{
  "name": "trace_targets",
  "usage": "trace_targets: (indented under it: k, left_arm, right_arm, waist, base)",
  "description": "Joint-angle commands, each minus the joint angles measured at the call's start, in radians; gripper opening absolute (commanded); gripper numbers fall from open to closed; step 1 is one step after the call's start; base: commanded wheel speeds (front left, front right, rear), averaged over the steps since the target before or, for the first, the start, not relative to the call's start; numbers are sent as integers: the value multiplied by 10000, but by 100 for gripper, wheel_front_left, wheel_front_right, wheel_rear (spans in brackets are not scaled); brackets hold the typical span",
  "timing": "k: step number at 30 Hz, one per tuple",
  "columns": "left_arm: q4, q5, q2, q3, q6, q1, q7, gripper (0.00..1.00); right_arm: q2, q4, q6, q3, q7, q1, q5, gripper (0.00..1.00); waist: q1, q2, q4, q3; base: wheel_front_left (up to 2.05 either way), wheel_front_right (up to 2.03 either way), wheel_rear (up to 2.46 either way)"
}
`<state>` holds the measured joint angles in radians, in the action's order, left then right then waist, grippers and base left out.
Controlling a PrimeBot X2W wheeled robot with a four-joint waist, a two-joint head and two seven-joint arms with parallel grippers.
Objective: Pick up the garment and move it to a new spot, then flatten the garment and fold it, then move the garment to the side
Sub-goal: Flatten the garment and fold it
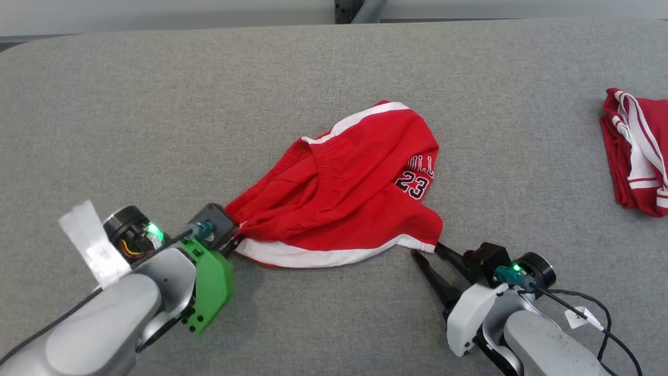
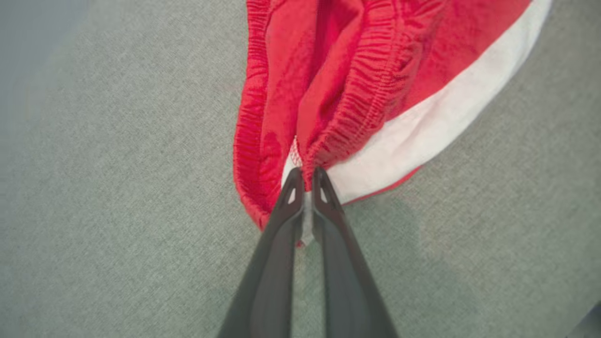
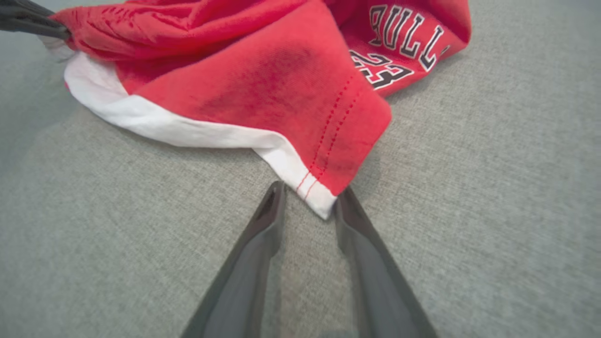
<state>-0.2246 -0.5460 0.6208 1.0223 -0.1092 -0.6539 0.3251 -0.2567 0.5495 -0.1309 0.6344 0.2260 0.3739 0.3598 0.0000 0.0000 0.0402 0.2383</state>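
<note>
The garment point(image 1: 344, 193), a pair of red shorts with white trim, lies bunched in the middle of the grey padded table point(image 1: 156, 104). Its elastic waistband is drawn toward the near left and a white stripe runs along its near edge. The print on the right side is partly folded away, so I can read only "BULL" and "23".

My left gripper point(image 2: 304, 180) has its two dark fingers pinched together on the gathered waistband at the garment's near-left end. From the head camera those fingertips are hidden behind the black wrist block, so I rely on the left wrist camera for that.

My right gripper point(image 3: 310, 199) sits at the near-right hem corner with its jaws partway apart. The white-tipped corner lies between the two tips, and a gap shows on the left side. I cannot tell whether the other finger touches the cloth.

At the far right, well apart, lies a second red-and-white garment point(image 1: 636, 151), cut off by the picture's edge.
</note>
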Motion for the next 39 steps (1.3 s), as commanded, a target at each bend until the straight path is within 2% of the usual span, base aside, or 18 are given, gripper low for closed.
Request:
trace_targets:
  k: [1, 3, 4, 6, 8, 16, 20, 23, 25, 26, 27, 29, 35, 39]
  left_arm:
    - [58, -452, -59, -338, 174, 148, -219, 0]
    - [70, -1030, -106, -807, 335, 276, -489, 0]
    - [69, -1391, -146, -1069, 398, 342, -628, 0]
    - [4, -1959, -196, -1491, 472, 444, -821, 0]
    - [-109, -2285, -139, -1759, 491, 466, -936, 0]
    - [-364, -2774, -175, -2080, 471, 545, -1157, 0]
    - [-405, -2834, -231, -2094, 478, 572, -1220, 0]
    - [-411, -2879, -266, -2082, 508, 640, -1276, 0]
    - [-418, -2914, -275, -2071, 523, 705, -1305, 0]
    - [-420, -2923, -261, -2063, 525, 722, -1321, 0]
    - [-423, -2939, -252, -2064, 527, 727, -1330, 0]
    - [-421, -3002, -252, -2102, 547, 745, -1357, 0]
    - [-222, -3645, -358, -2508, 507, 935, -1610, 0]
    - [358, -4616, -405, -3052, 364, 1065, -1547, 0]
  right_arm:
    - [-8, 12, 4, 1, 22, -73, 82, 48]
    - [-28, -14, 4, 22, -16, -117, 92, 48]
    - [-40, -33, 4, 38, -43, -128, 100, 51]
    - [-60, -61, 4, 54, -77, -120, 123, 66]
    - [-50, -91, 4, 84, -92, -95, 138, 71]
    - [44, -119, 4, 125, -78, -4, 187, 71]
    - [20, -154, 4, 125, -50, -21, 185, 82]
    - [10, -208, 4, 145, -46, 8, 187, 80]
    - [45, -249, 4, 167, -57, 50, 213, 74]
    - [73, -266, 4, 190, -82, 69, 224, 51]
    - [83, -278, 4, 228, -118, 87, 250, 44]
    - [61, -293, 4, 285, -181, 127, 332, 0]
    - [-183, -612, 4, 255, -318, 15, 1018, 0]
    - [-735, -1677, 4, -100, -514, -164, 2189, 0]
  waist:
    - [0, 0, 15, -40]
    - [0, 0, 15, -93]
    - [0, 0, 9, -109]
    - [0, 0, -4, -122]
    - [0, 0, -35, -129]
    - [0, 0, -153, -153]
    - [0, 0, -174, -168]
    - [0, 0, -183, -181]
    - [0, 0, -190, -195]
    - [0, 0, -198, -204]
    - [0, 0, -204, -209]
    - [0, 0, -208, -206]
    - [0, 0, -246, -330]
    - [0, 0, -319, -551]
  base:
    - [0, 0, 0]
    - [0, 0, 0]
    - [0, 0, 0]
    - [0, 0, 0]
    - [0, 0, 0]
    - [0, 0, 0]
    - [0, 0, 0]
    - [0, 0, 0]
    - [0, 0, 0]
    - [0, 0, 0]
    - [0, 0, 0]
    - [0, 0, 0]
    - [0, 0, 0]
    - [0, 0, 0]
